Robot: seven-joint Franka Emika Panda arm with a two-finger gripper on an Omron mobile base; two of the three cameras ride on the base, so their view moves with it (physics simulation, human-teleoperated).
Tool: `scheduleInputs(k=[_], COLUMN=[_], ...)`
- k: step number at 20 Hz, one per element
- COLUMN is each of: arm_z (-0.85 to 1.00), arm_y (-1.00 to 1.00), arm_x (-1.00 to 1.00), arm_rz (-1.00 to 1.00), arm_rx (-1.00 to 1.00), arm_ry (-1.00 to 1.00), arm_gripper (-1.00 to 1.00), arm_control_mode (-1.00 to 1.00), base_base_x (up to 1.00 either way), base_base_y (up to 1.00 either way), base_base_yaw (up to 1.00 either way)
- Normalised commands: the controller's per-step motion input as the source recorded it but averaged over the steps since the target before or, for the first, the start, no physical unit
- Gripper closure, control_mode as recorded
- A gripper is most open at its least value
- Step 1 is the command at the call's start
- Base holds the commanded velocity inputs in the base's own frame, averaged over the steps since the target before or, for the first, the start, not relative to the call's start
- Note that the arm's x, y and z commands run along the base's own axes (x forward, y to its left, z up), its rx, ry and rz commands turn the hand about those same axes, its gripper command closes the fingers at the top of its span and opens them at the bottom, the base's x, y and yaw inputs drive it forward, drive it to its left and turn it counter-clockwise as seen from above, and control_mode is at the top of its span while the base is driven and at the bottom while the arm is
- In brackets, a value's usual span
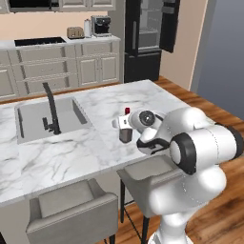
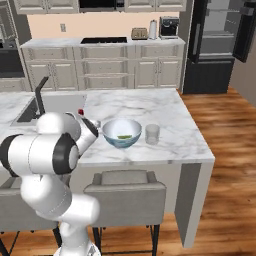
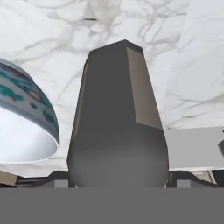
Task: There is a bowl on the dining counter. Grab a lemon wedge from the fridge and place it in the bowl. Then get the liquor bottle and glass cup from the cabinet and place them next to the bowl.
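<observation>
Marble of the dining counter (image 2: 165,107) carries all the task's pieces. The bowl (image 2: 122,132) sits near the counter's front edge, white inside and patterned blue-green outside, with a small yellow-green lemon wedge (image 2: 123,136) lying in its bottom. The glass cup (image 2: 152,134) stands upright just beside the bowl, on the side toward the counter's free end, apart from the rim.

On the bowl's other side, toward the sink (image 1: 47,116) and black faucet (image 1: 51,109), the liquor bottle (image 3: 120,122) stands upright, close to the bowl but not touching it in the hand view. Its red cap (image 1: 127,110) shows above the robot's wrist in the left base view, and its dark body reaches down to the marble.

The gripper (image 3: 118,177) is set around the bottle's upper body. Its jaws stand fairly wide, and the dark fingertips (image 3: 59,177) lie tight against the bottle's two flanks, so it appears clamped on the bottle. The arm bends low over the counter edge on the bottle's side of the bowl.

Well behind the bowl, past the counter's far end, the black fridge (image 2: 220,45) stands with an upper door swung open and grey shelves visible. Below the bowl, grey stools (image 2: 125,185) are tucked under the counter's overhang.
</observation>
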Motion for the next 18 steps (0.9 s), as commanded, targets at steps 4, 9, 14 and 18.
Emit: scheduleInputs(k=[4,9,14,18], arm_z=[-0.46,-0.39,-0.41,-0.45], arm_y=[0.00,0.00,0.00,0.00], arm_x=[0.02,0.01,0.06,0.08], arm_rz=[-0.01,-0.01,0.00,0.00], arm_rx=[0.00,0.00,0.00,0.00], arm_ry=[0.00,0.00,0.00,0.00], arm_gripper=[1.00,1.00,1.00,1.00], arm_control_mode=[-1.00,-1.00,-1.00,-1.00], base_base_x=[0.00,0.00,0.00,0.00], base_base_y=[0.00,0.00,0.00,0.00], base_base_yaw=[0.00,0.00,0.00,0.00])
